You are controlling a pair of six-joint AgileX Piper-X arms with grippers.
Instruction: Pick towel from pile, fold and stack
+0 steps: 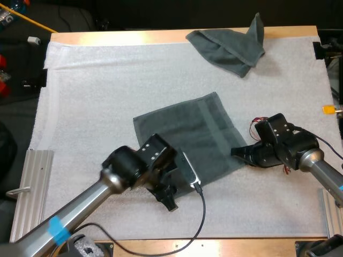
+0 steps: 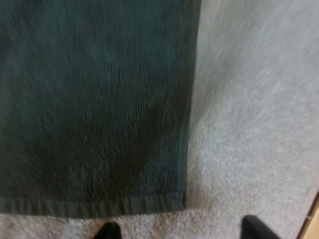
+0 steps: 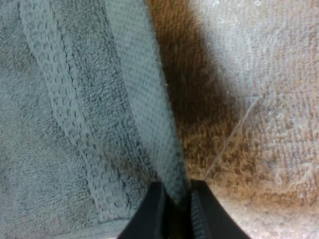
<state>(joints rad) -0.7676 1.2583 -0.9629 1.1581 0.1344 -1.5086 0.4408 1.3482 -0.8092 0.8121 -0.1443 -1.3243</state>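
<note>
High view: a flat towel (image 1: 193, 134) lies spread in the middle of the white mat (image 1: 107, 96) on the wooden worktop (image 1: 161, 36). A crumpled towel (image 1: 230, 45) sits well apart at the mat's far side. My left jaws hang over the mat just off the flat towel's near edge, and my right jaws meet its right-hand corner.

Left wrist view: my left jaws stand wide apart and hold nothing. Both black fingertips (image 2: 107, 231) are clear of the cloth, with the flat towel's (image 2: 94, 99) hemmed corner just beyond them on the mat (image 2: 249, 99).

Right wrist view: my right jaws are closed on the flat towel's (image 3: 75, 124) edge. Their fingers (image 3: 149, 214) press on a raised fold of it from both sides, with the mat (image 3: 259, 99) alongside.
</note>
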